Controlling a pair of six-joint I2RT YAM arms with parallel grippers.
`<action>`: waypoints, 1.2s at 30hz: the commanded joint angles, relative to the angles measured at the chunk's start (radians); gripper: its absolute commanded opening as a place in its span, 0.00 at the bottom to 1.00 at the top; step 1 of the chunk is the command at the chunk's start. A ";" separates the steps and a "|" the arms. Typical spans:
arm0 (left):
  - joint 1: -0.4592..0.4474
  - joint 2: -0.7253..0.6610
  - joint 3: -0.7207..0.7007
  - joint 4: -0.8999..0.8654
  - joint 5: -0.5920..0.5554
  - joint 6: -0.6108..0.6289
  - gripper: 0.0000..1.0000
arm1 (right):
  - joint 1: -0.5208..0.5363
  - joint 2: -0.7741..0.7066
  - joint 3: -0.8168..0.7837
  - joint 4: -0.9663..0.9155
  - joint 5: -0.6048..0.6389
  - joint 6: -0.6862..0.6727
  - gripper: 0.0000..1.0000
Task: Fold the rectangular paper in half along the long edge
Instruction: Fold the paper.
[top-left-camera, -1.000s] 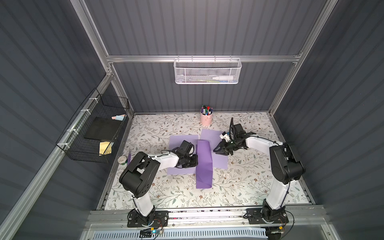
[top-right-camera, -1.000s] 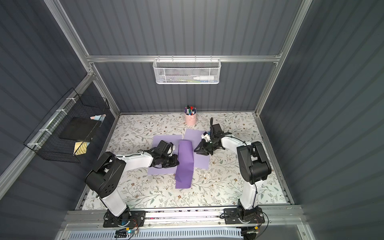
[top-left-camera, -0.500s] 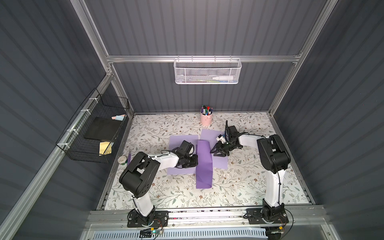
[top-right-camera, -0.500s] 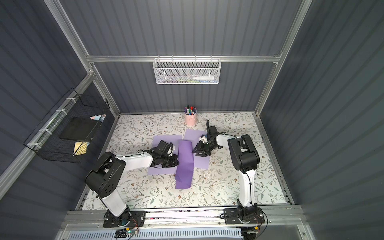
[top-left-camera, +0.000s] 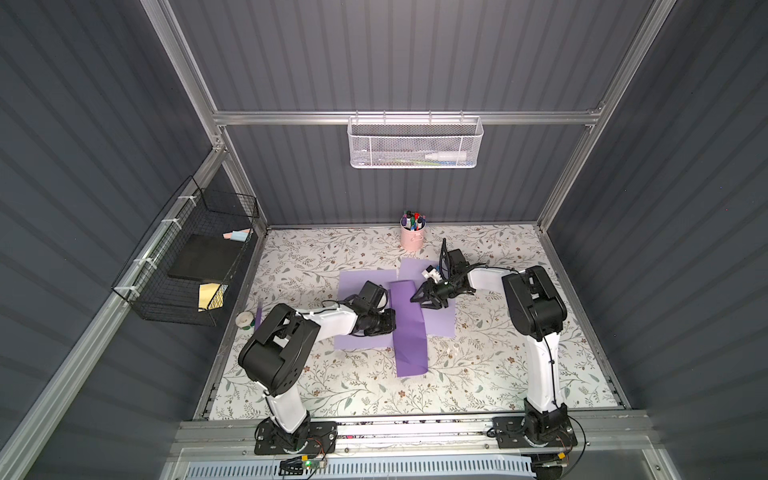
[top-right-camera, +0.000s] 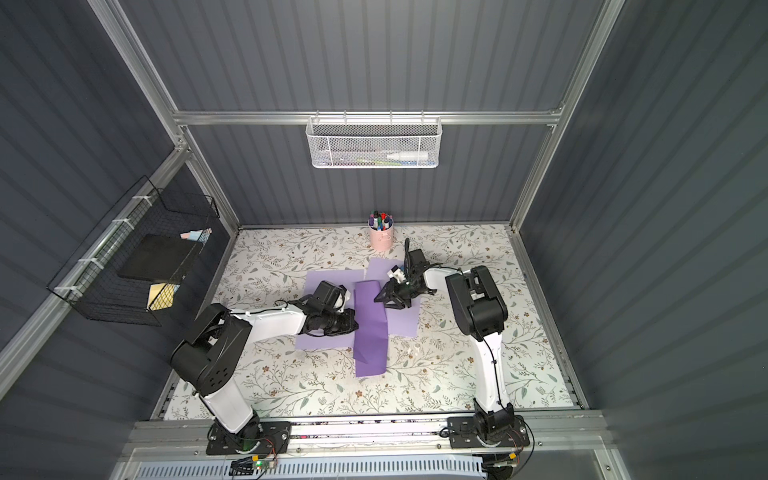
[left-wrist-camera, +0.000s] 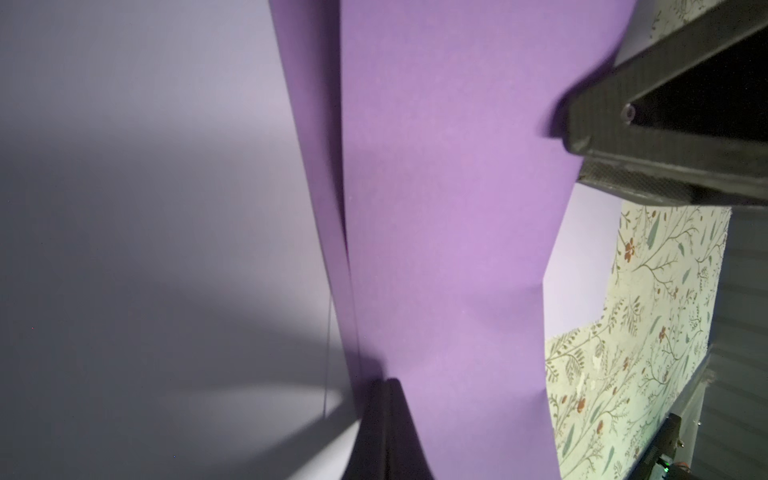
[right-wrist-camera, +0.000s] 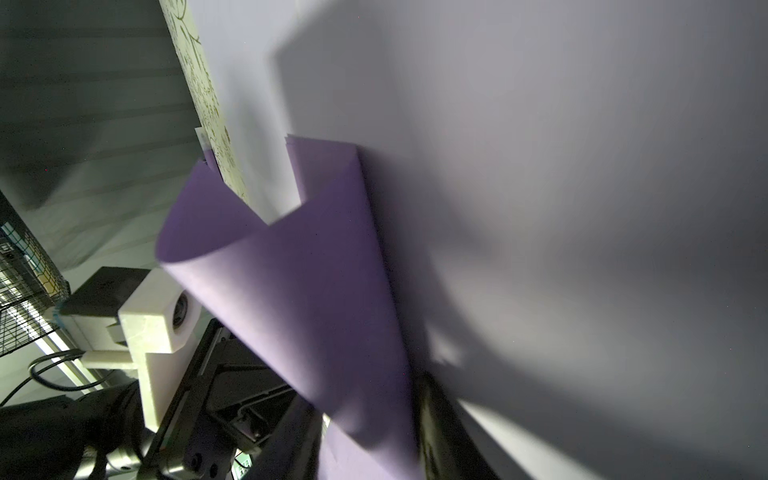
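1. My left claw (top-left-camera: 391, 322) is clenched at the long open edge of the dark purple paper (top-left-camera: 409, 336). I can't tell whether both layers sit between the pads.
2. My right claw (top-left-camera: 420, 303) has its jaws apart, straddling the rounded fold at the far end.
3. The paper is doubled over, lying as a long strip across two pale lavender sheets (top-left-camera: 357, 278) mid-table.
4. Risk: at the right claw's end the fold is a loop, not a crease. Clamping there would likely set the crease off-line.
5. Risk: in the left wrist view the two long edges look offset. Creasing now would lock in uneven halves.
6. Risk: if the left claw lets go, I'd expect the paper to spring back.
7. Risk: the loose sheets underneath look slick, so a sideways push could drag the stack.
8. Surface: flat table (top-left-camera: 332, 386) with a floral print.
9. Room:
   - dark ribbed walls (top-left-camera: 415, 62) and an aluminium frame (top-left-camera: 407, 117)
   - a cup of markers (top-left-camera: 412, 239) at the back
   - a mesh basket (top-left-camera: 415, 143) on the back wall
   - a wire basket (top-left-camera: 195, 266) on the side wall
   - a tape roll (top-left-camera: 245, 319) at the table's edge
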 joint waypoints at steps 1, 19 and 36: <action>0.005 0.024 -0.042 -0.076 -0.033 0.016 0.02 | 0.010 0.018 0.015 0.032 -0.055 0.011 0.40; 0.006 0.033 -0.044 -0.073 -0.031 0.016 0.02 | 0.028 0.018 0.009 0.066 -0.087 0.018 0.25; 0.012 -0.071 0.052 -0.110 -0.047 0.023 0.22 | 0.031 -0.003 -0.013 0.030 -0.025 -0.016 0.00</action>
